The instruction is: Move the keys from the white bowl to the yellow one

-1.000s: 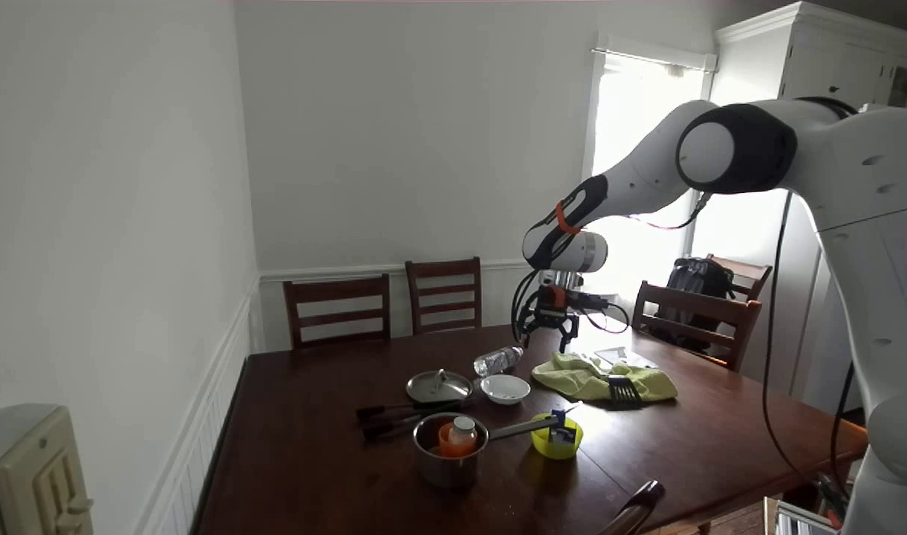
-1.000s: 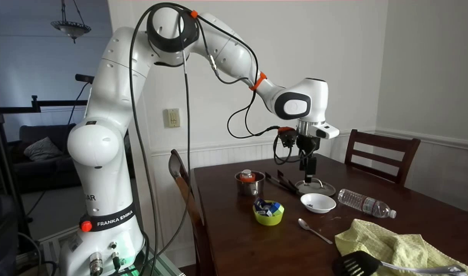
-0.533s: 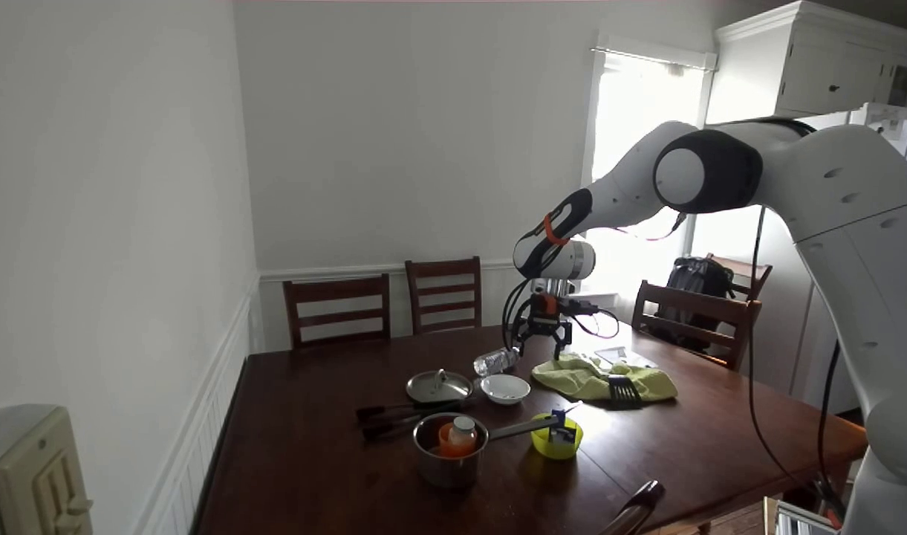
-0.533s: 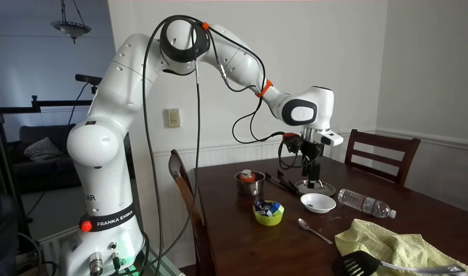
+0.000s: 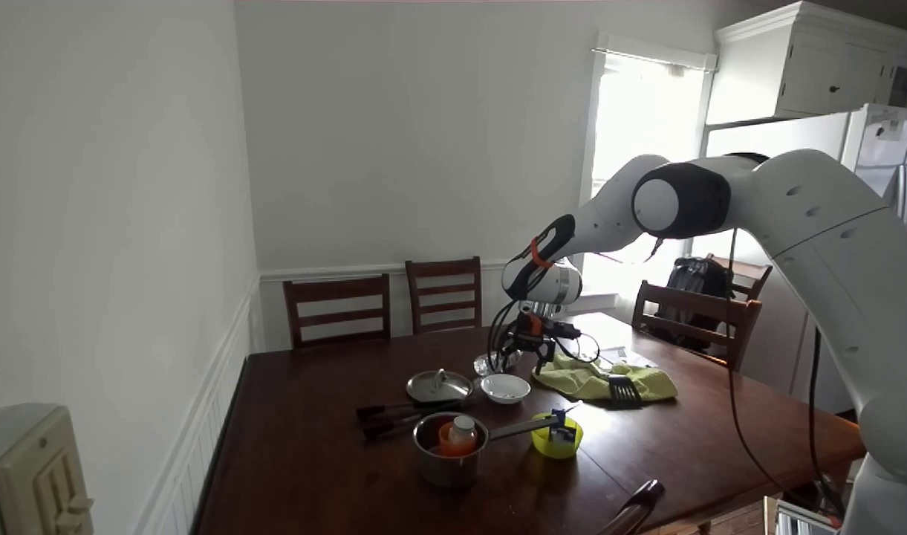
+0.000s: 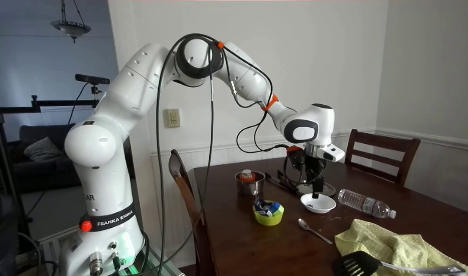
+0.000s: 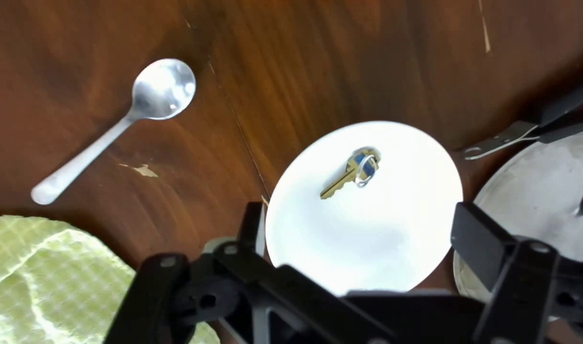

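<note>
A brass key [image 7: 339, 185] with a blue mark and a small silver ring lies in the white bowl [image 7: 406, 215], toward the top side of the bowl in the wrist view. The white bowl also shows in both exterior views [image 5: 506, 389] [image 6: 321, 207]. My gripper [image 7: 360, 227] is open and empty, its fingers apart across the bowl's width. It hangs low over the bowl in an exterior view [image 6: 317, 194]. The yellow bowl shows in both exterior views [image 5: 555, 448] [image 6: 268, 220], with blue packets [image 6: 267, 207] in it. The yellow bowl is out of the wrist view.
A steel pot [image 6: 250, 188] with orange contents, a metal lid [image 5: 427, 388] and black-handled tongs [image 5: 394, 410] lie near the bowls. A water bottle [image 6: 366, 204], a spoon [image 7: 163, 89], a yellow-green cloth [image 6: 394, 245] and a black spatula [image 6: 356, 263] are also on the table.
My gripper has moved down, and in an exterior view also leftward, to low over the white bowl. It stays open. The bowls and other objects have not moved.
</note>
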Controlling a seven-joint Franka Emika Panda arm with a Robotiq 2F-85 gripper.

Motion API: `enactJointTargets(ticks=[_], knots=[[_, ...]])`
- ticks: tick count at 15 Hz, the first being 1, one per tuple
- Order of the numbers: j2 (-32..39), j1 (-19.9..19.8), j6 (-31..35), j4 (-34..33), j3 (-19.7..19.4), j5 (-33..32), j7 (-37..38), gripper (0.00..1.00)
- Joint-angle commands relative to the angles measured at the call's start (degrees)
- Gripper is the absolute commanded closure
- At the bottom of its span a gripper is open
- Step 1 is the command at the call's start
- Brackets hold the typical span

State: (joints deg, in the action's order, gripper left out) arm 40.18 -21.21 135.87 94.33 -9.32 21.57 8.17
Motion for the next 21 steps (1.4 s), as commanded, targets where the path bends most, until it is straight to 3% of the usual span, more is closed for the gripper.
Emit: enactJointTargets(ticks=[1,2,8,16,17,18,21], knots=[[6.4,-3.2,1.0,-8.1,3.2,2.9,-2.4,0.11],[7.7,-3.5,1.0,-9.7,3.5,2.7,-2.4,0.26],[13.7,-4.0,-1.6,-17.2,5.3,1.7,-1.4,0.56],[17.4,-3.8,-7.0,-20.5,4.3,0.8,0.2,0.50],[17.7,-3.8,-7.3,-20.7,4.4,0.8,0.1,0.62],[17.7,-3.8,-7.7,-20.9,4.4,0.9,0.2,0.65],[17.5,-3.9,-9.1,-21.2,4.4,0.7,0.1,0.90]])
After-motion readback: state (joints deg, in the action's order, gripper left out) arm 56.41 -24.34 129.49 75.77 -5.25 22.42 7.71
